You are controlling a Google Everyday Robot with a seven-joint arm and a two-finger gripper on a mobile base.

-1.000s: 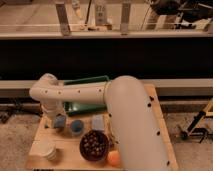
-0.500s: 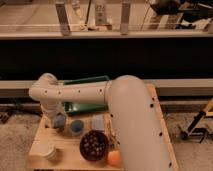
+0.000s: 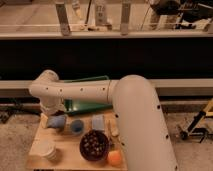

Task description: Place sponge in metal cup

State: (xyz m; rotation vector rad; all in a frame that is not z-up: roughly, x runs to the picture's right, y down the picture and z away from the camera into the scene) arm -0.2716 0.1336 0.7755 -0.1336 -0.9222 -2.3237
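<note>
Hanging over the table's back-left corner, the gripper has its jaws spread wide, with nothing visibly held between them. The sponge lies on the table at the gripper's tip, just beside the small blue cup. The metal cup stands upright nearer the front edge, apart from the sponge.
</note>
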